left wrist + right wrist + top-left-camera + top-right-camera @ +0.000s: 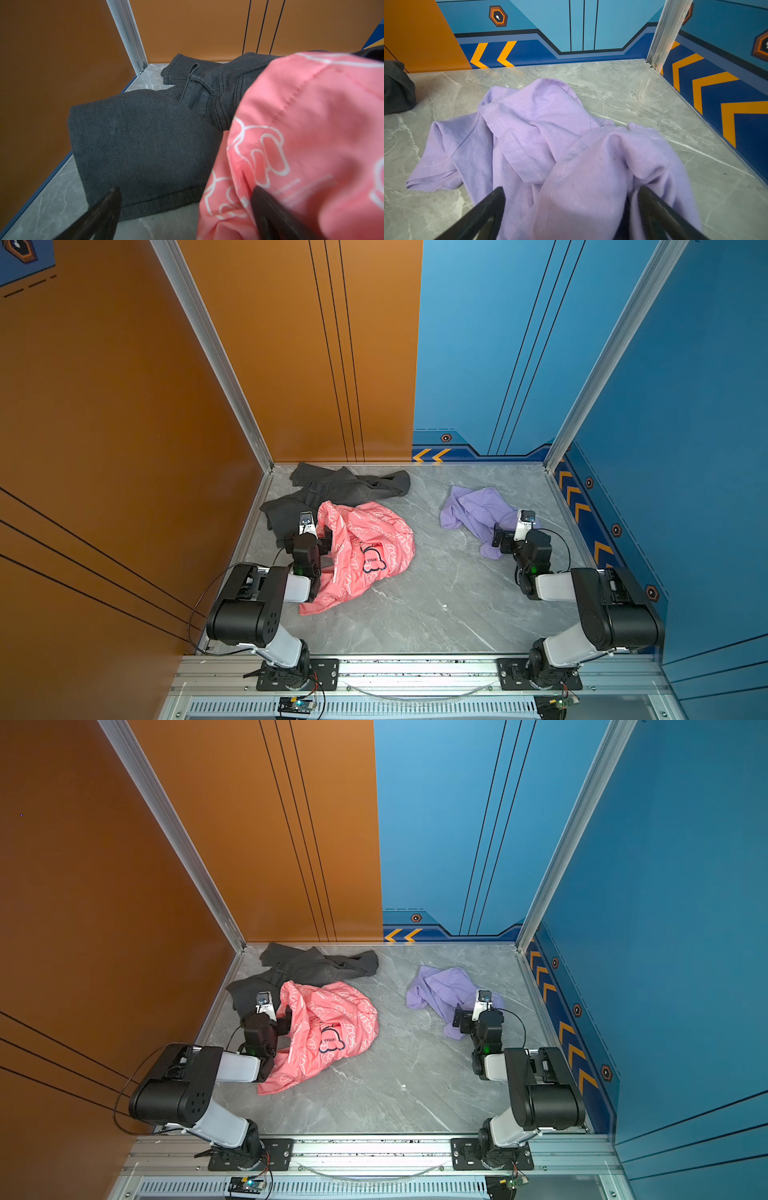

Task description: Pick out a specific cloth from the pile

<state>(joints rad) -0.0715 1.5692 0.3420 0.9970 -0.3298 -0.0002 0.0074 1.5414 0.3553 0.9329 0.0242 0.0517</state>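
Note:
The cloth, plain lilac, lies crumpled by itself on the right of the grey marble table. My right gripper sits low at its near edge, open, with a raised lilac fold between the wide-apart fingers. The pile is on the left: a dark grey garment by the back corner, with a coral-pink printed garment partly over it. My left gripper is open over the seam between grey and pink, one finger against the pink fabric.
An orange wall closes the left side and a blue wall the right. Aluminium posts stand at the back corners. A metal rail carrying both arm bases runs along the front. Bare marble lies between the garments.

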